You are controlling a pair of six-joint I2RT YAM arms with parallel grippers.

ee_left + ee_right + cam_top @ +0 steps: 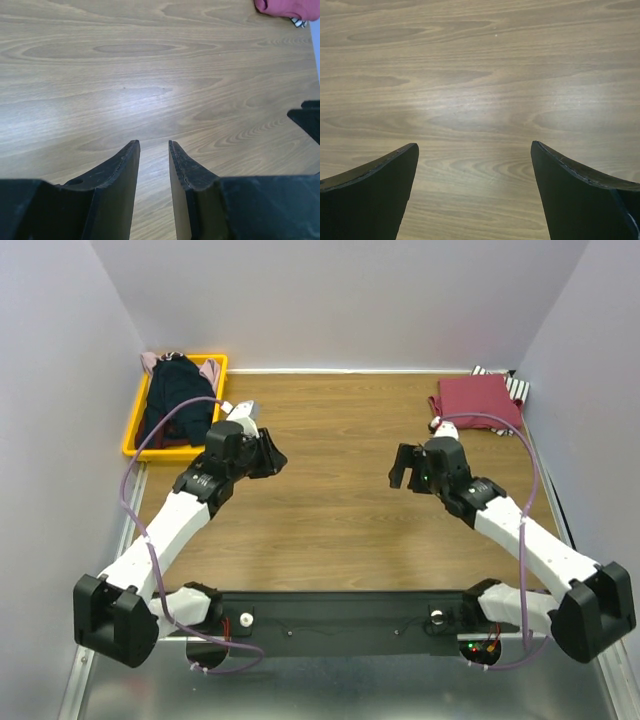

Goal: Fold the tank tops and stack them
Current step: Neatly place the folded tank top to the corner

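A folded dark red tank top (pixel 476 400) lies at the back right of the table, on top of the white black-striped tank top (pixel 514 386), whose edge shows beside it. The red top (pixel 280 7) and a bit of the striped top (pixel 299 21) also show in the left wrist view. A dark navy tank top (pixel 178 395) and a pale pink one (pixel 150 362) lie heaped in the yellow bin (pixel 133 430). My left gripper (pixel 268 455) (pixel 153 142) hovers over bare table, its jaws a narrow gap apart and empty. My right gripper (pixel 403 468) (pixel 475 145) is wide open and empty over bare table.
The wooden table (pixel 330 500) is walled in by white panels on three sides. The yellow bin sits in the back left corner. The right gripper's tip (pixel 307 120) shows at the right edge of the left wrist view.
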